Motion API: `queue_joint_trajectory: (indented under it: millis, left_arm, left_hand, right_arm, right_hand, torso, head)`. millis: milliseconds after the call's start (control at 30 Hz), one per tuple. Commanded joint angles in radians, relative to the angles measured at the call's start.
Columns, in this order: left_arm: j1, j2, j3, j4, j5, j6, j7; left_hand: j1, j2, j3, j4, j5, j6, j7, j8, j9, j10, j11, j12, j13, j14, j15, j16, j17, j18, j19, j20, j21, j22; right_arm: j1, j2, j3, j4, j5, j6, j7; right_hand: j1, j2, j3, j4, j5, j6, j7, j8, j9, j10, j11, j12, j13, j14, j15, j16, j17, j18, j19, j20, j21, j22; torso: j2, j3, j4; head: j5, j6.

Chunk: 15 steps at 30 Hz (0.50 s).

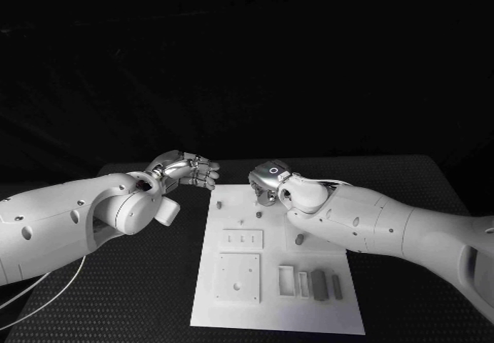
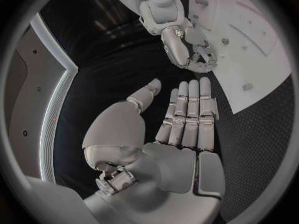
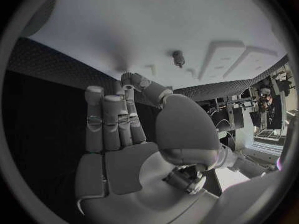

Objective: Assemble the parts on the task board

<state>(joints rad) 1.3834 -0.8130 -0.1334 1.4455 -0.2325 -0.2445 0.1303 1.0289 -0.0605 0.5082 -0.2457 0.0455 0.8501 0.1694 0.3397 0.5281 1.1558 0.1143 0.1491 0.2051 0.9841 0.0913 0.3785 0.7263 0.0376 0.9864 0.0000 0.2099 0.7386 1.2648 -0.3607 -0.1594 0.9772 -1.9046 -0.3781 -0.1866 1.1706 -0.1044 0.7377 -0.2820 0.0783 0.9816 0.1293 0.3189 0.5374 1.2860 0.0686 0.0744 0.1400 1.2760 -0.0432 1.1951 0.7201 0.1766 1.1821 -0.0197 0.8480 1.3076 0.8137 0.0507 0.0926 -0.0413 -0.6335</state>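
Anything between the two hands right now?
Nothing. Head view: the left hand and right hand hang apart by the task board's far edge, with bare board and black table between them. Both hold nothing.

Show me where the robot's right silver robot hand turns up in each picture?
Head view: the right silver robot hand sits mid-picture, at the far edge of the flat white task board.
Left wrist view: the same robot hand is across from the left one, beside the board.
Right wrist view: its own palm and fingers rise in the middle, with the board beyond.
Shared landmark: the white task board.
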Motion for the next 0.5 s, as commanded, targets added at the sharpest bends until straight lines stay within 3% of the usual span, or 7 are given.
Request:
queue_joint_trajectory:
  millis: [33,100,233,500]
  left_arm:
    - [0.002,0.001,0.001,0.003,-0.003,0.008,0.005]
    - [0.002,0.001,0.001,0.003,-0.003,0.007,0.005]
    - [0.002,-0.001,0.001,0.003,-0.003,0.005,0.003]
    - [0.002,-0.004,0.001,0.005,-0.003,0.004,0.003]
  left_hand:
    - [-0.006,-0.006,-0.001,0.005,0.004,-0.003,0.006,-0.006,0.001,0.0,0.006,-0.005,0.001,0.0,0.007,-0.007,0.002,0.02,-0.006,-0.002,-0.006,0.001]
    - [-0.006,-0.006,-0.001,0.005,0.004,-0.004,0.006,-0.007,0.001,0.0,0.006,-0.006,0.002,0.0,0.007,-0.007,0.002,0.02,-0.006,-0.002,-0.006,0.002]
    - [-0.005,-0.007,-0.001,0.005,0.004,-0.006,0.007,-0.009,0.001,-0.002,0.007,-0.009,0.002,-0.001,0.007,-0.009,0.003,0.02,-0.006,-0.002,-0.007,0.002]
    - [-0.005,-0.008,-0.001,0.004,0.004,-0.009,0.008,-0.011,0.001,-0.004,0.008,-0.013,0.003,-0.001,0.007,-0.011,0.005,0.02,-0.007,-0.001,-0.008,0.003]
  right_arm:
    - [-0.001,-0.001,-0.001,-0.005,0.037,0.017,0.011]
    - [-0.001,-0.002,-0.001,-0.005,0.042,0.01,0.012]
    - [0.0,-0.008,-0.001,-0.002,0.048,-0.003,0.01]
    - [0.001,-0.019,-0.001,0.014,0.053,-0.021,0.009]
  right_hand:
    - [-0.019,-0.035,0.0,0.01,0.002,-0.042,0.019,-0.026,-0.013,-0.03,0.011,-0.011,0.106,-0.002,0.011,-0.009,-0.009,0.085,-0.008,0.002,-0.009,0.017]
    - [-0.023,-0.057,0.003,0.024,0.002,-0.072,0.029,-0.043,-0.021,-0.064,0.022,-0.012,0.098,-0.001,0.022,-0.013,-0.015,0.085,-0.01,0.003,-0.014,0.016]
    - [-0.022,-0.089,0.004,0.042,0.001,-0.114,0.024,-0.065,-0.032,-0.106,0.036,-0.012,0.085,-0.002,0.035,-0.014,-0.023,0.085,-0.013,0.005,-0.019,0.016]
    - [-0.016,-0.112,0.003,0.061,0.001,-0.132,0.023,-0.072,-0.039,-0.139,0.045,-0.01,0.07,-0.008,0.044,-0.016,-0.03,0.085,-0.018,0.007,-0.026,0.016]
  torso:
    - [0.0,-0.0004,0.0005]
    - [-0.001,-0.0004,0.0011]
    - [-0.001,-0.001,0.0]
    - [0.0,0.0004,-0.0009]
  head:
    - [0.0,-0.001]
    - [0.0,-0.002]
    - [0.001,-0.001]
    - [0.001,0.001]
